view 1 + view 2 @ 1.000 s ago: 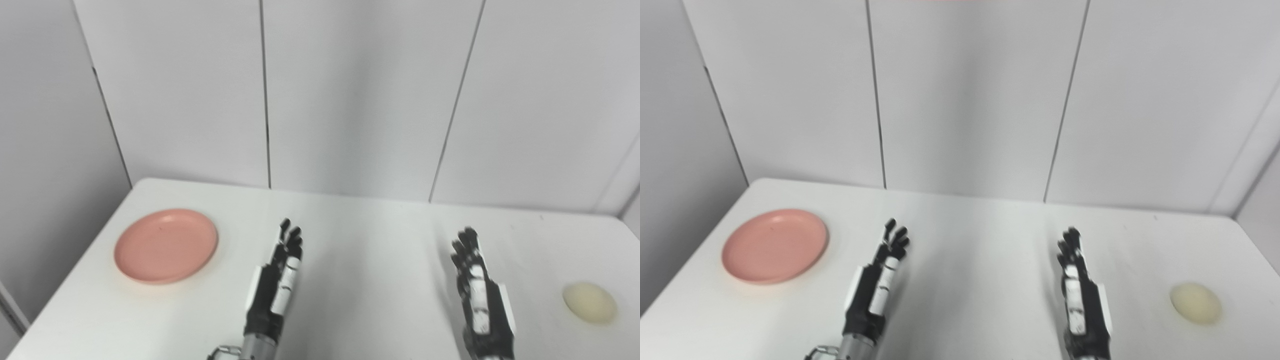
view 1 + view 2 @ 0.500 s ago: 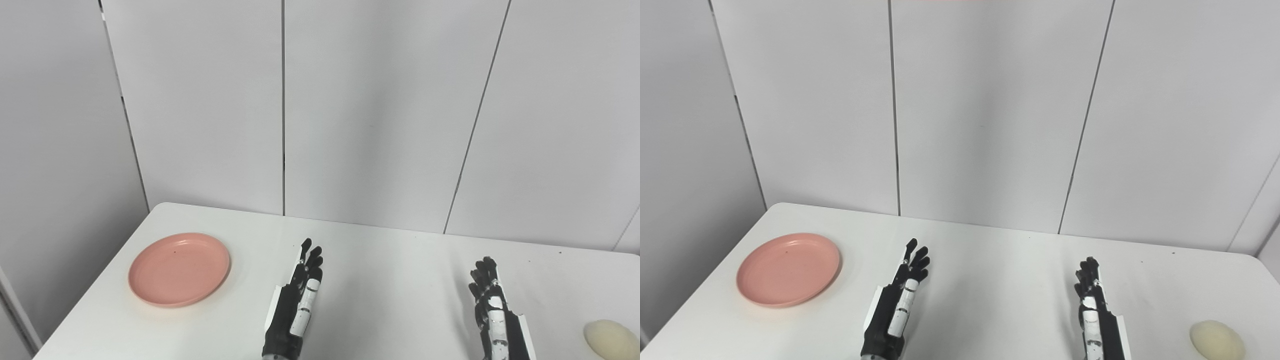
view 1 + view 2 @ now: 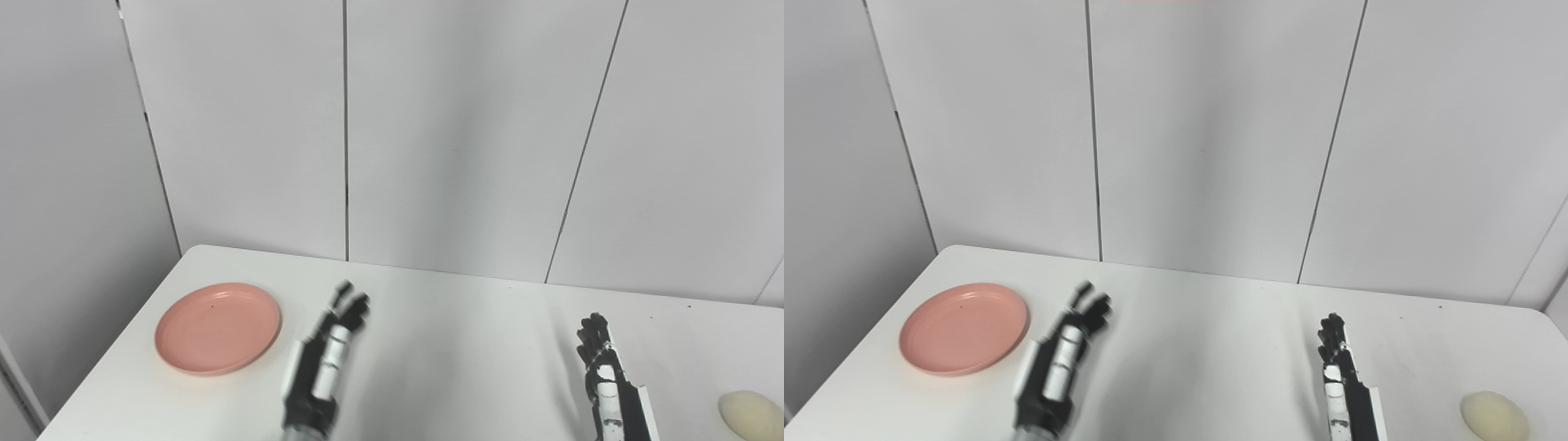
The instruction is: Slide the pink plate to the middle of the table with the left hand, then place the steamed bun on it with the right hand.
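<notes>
The pink plate [image 3: 217, 327] lies empty at the left side of the white table [image 3: 465, 331]. My left hand [image 3: 321, 361] is open, fingers stretched and blurred, just right of the plate and apart from it. It also shows in the right eye view [image 3: 1058, 364]. The pale steamed bun [image 3: 748, 415] lies at the table's right side near the front. My right hand [image 3: 603, 383] is open, fingers straight and pointing away, well left of the bun. Both hands hold nothing.
A grey panelled wall [image 3: 453, 135] stands right behind the table's far edge. The table's left edge runs close beside the plate. Bare tabletop lies between the two hands.
The camera tilted up one second ago, then held. In the last half second my left hand moved left toward the plate. The right hand, plate and bun stayed put.
</notes>
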`<state>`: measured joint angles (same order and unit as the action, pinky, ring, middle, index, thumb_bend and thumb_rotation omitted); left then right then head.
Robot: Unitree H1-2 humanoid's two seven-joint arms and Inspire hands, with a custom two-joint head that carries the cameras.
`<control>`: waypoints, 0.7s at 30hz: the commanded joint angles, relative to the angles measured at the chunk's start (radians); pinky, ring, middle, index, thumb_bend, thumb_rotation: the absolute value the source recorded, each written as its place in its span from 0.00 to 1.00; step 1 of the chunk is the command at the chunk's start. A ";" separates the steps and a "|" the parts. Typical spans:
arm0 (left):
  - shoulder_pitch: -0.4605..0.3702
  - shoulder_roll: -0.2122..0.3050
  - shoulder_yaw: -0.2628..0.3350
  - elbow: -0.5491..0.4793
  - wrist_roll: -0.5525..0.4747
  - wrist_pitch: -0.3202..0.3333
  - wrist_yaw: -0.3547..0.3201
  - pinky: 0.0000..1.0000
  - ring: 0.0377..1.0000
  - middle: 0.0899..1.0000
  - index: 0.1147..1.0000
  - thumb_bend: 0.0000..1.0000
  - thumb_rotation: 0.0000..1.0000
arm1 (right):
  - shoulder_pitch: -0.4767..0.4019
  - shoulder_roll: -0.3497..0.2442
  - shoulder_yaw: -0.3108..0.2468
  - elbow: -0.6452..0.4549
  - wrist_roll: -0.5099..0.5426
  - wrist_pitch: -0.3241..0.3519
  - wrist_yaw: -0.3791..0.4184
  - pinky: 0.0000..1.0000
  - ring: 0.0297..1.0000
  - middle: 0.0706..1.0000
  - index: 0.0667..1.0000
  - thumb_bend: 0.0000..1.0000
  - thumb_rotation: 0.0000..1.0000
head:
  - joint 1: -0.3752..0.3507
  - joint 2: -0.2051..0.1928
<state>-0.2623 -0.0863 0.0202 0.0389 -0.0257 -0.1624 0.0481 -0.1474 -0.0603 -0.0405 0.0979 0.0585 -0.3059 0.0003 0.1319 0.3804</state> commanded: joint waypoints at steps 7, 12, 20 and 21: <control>-0.226 0.107 0.128 -0.012 -0.072 0.037 0.034 0.80 0.79 0.76 0.77 0.80 0.85 | 0.093 0.030 0.004 0.039 -0.003 0.031 -0.006 0.99 0.96 0.96 0.96 0.65 1.00 | -0.006 0.005; -0.300 0.180 0.203 0.068 -0.091 0.025 0.062 0.81 0.80 0.78 0.75 0.84 0.83 | 0.091 0.031 0.009 0.034 -0.007 0.040 -0.001 0.99 0.96 0.96 0.97 0.65 1.00 | -0.012 0.005; -0.363 0.294 0.273 0.237 -0.085 -0.029 0.092 0.88 0.85 0.82 0.78 0.80 0.91 | 0.088 0.031 0.011 0.038 -0.019 0.038 -0.003 0.98 0.95 0.95 0.96 0.64 1.00 | -0.015 0.006; -0.367 0.314 0.278 0.263 -0.093 -0.033 0.082 0.89 0.85 0.82 0.79 0.80 0.91 | 0.089 0.032 0.011 0.036 -0.022 0.040 -0.005 0.98 0.95 0.95 0.96 0.64 1.00 | -0.016 0.008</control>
<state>-0.5667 0.1937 0.2971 0.2990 -0.1138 -0.1550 0.1340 -0.1375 -0.0461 -0.0380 0.0822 0.0394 -0.2809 -0.0025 0.1166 0.3866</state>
